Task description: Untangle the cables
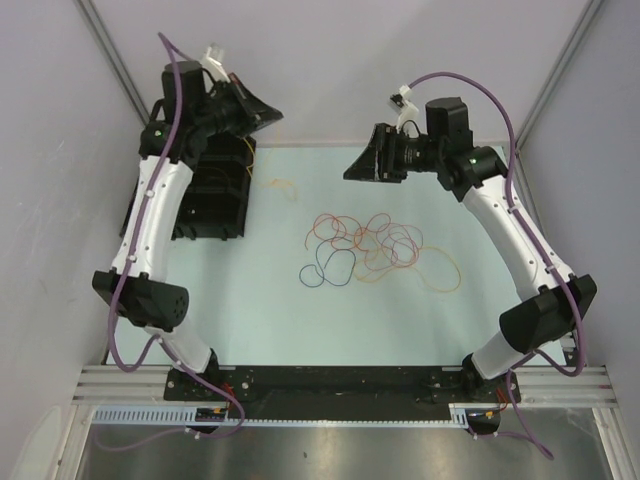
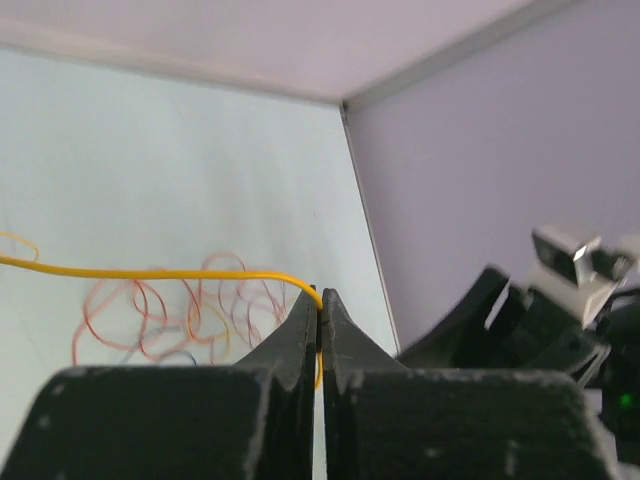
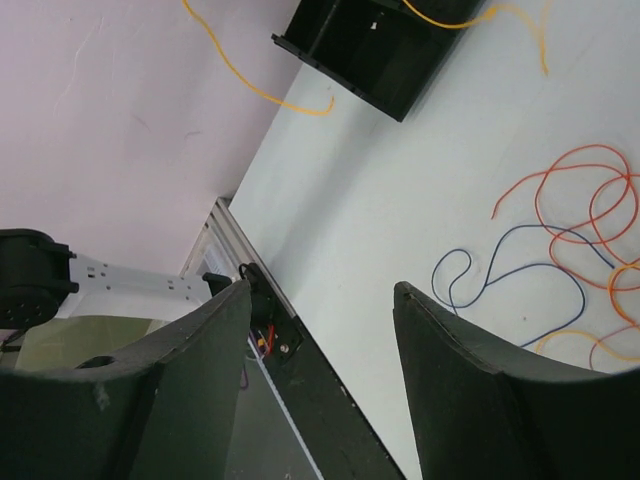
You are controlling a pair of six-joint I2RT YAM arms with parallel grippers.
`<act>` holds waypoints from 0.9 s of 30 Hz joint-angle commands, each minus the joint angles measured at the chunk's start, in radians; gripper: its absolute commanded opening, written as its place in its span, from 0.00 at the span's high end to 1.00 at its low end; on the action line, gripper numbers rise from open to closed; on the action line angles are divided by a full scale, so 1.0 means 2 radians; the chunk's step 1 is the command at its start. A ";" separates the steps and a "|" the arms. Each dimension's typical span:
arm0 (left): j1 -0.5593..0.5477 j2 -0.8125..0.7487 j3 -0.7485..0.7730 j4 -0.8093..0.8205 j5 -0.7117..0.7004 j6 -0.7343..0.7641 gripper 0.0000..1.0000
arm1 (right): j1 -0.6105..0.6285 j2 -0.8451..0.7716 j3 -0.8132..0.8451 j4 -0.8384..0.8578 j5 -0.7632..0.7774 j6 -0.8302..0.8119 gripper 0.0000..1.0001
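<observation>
yellow cable in left claw

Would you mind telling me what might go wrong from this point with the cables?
The left gripper pinches the yellow cable only at its very fingertips, so it may slip free. The cable hangs over the black tray and could snag on its walls. The right gripper is open and holds nothing, but a tug won't drag the pile of cables along.
</observation>
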 commanded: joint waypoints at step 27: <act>0.164 -0.039 0.038 0.056 0.018 0.023 1.00 | -0.005 -0.032 -0.024 -0.009 -0.008 0.007 0.36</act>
